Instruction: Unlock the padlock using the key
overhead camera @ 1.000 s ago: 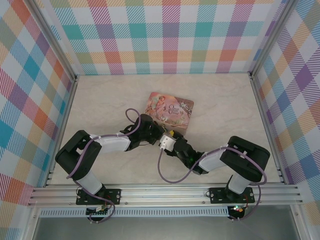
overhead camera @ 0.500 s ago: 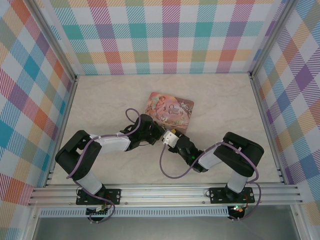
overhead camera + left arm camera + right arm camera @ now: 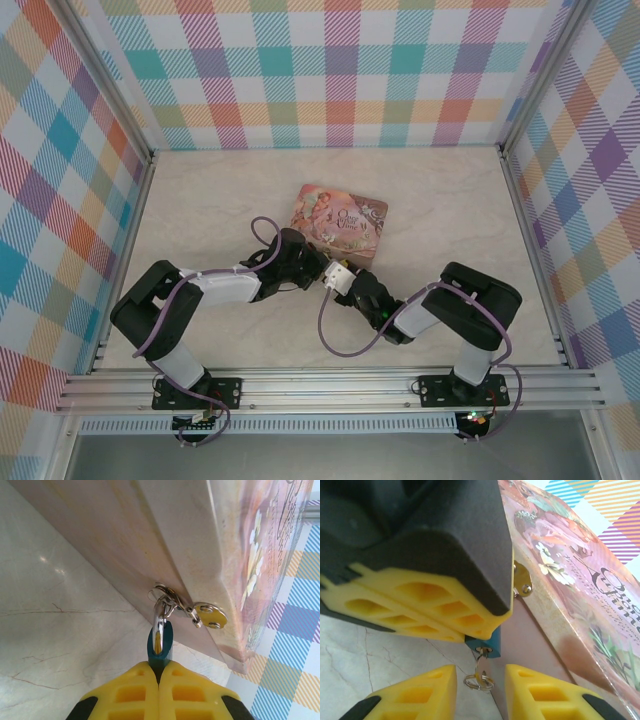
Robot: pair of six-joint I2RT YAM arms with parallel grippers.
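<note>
We find the padlock (image 3: 160, 645), a small teal-blue body with a thin silvery shackle, hooked through the metal clasp (image 3: 172, 605) on the side wall of the pink tin (image 3: 200, 540), near the middle of the surface (image 3: 450, 210). The left tool (image 3: 159, 669) is clenched on the padlock body. The key (image 3: 481, 661) hangs from the padlock's lower face and carries a wire ring (image 3: 479, 682). The right tool (image 3: 480, 679) stands parted, with its fingers (image 3: 432, 685) on either side of that ring. We cannot tell whether they touch it.
</note>
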